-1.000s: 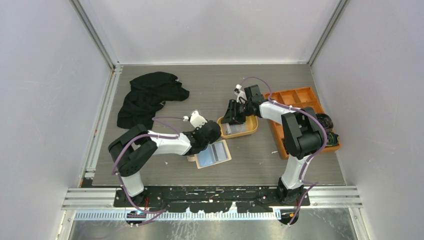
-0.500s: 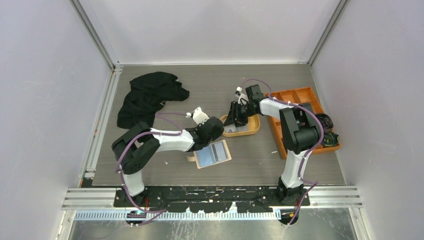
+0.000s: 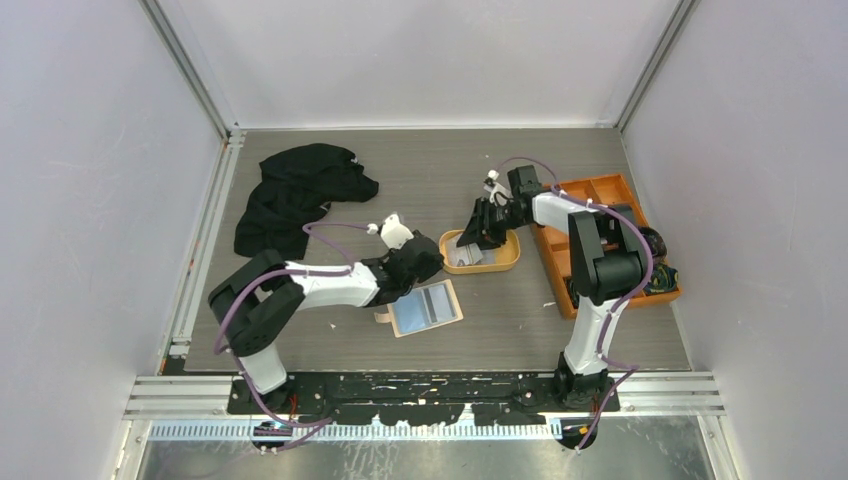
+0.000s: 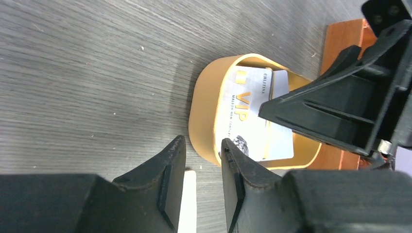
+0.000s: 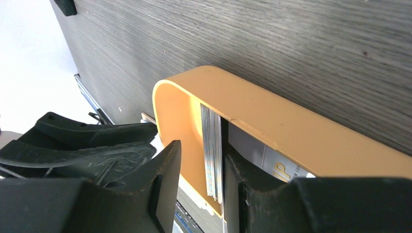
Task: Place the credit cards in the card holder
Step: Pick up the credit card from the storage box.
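The card holder (image 3: 428,308) lies open on the table, pale blue inside facing up. Just behind it stands an orange oval tray (image 3: 497,262) holding the credit cards (image 4: 248,116), the top one printed VIP. My left gripper (image 3: 428,262) hovers low at the holder's far right corner, open, with nothing between its fingers (image 4: 172,167); a pale edge (image 4: 187,199) lies below the gap. My right gripper (image 3: 478,232) reaches into the tray, open. A thin stack of cards (image 5: 213,155) stands on edge between its jaws, leaning against one finger (image 5: 245,182).
A black cloth (image 3: 300,190) is heaped at the back left. An orange compartmented box (image 3: 600,195) sits along the right side, with dark items (image 3: 655,262) inside it. The two grippers are close together over the tray's left end.
My left gripper's jaws have opened and it has drawn back slightly. My right gripper has shifted a little to the right over the tray.
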`<state>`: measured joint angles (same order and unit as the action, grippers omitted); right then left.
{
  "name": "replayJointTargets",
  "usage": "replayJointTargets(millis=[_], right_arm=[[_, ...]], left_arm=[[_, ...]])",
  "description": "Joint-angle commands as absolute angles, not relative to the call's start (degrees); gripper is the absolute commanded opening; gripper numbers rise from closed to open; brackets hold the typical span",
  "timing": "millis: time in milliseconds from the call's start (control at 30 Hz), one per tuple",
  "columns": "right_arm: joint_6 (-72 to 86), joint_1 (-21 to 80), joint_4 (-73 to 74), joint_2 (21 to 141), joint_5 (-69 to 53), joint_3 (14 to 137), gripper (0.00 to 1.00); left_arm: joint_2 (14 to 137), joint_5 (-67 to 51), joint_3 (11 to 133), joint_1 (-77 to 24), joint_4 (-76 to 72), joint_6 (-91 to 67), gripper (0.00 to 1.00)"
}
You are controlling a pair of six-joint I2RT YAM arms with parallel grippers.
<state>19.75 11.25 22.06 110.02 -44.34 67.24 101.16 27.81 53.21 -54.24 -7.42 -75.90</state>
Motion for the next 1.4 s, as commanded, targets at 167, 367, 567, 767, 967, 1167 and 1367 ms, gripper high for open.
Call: replayJointTargets(millis=[167, 367, 567, 767, 967, 1167, 1367], right_arm=[[17.8, 9.4, 24.4, 109.3, -48.0, 69.9, 0.35], [17.0, 8.2, 25.7, 109.1, -47.3, 69.7, 0.32], [16.6, 7.2, 26.5, 108.5, -45.6, 69.6, 0.25], [15.2, 6.3, 27.3, 106.2, -42.3, 68.9, 0.12], [11.9, 4.7, 28.8, 101.7, -39.9, 67.8, 0.02], [8.0, 3.2, 30.6, 96.6, -42.2, 66.8, 0.01], [5.0, 3.0, 30.8, 88.4, -56.6, 64.4, 0.01]], left_arm=[[87.8, 29.1, 46.8, -53.9, -8.9, -66.7, 0.34], [80.6, 25.1, 41.7, -53.9, -10.3, -60.7, 0.34], [75.3, 15.9, 34.2, -53.8, -20.4, -53.8, 0.34], [70.1, 11.9, 27.7, -53.8, -25.4, -51.7, 0.34], [63.1, 9.3, 19.2, -53.8, -35.3, -51.9, 0.49], [59.2, 6.5, 12.7, -53.8, -46.9, -53.3, 0.69], [64.3, -4.0, 12.5, -53.9, -59.0, -53.0, 0.70]])
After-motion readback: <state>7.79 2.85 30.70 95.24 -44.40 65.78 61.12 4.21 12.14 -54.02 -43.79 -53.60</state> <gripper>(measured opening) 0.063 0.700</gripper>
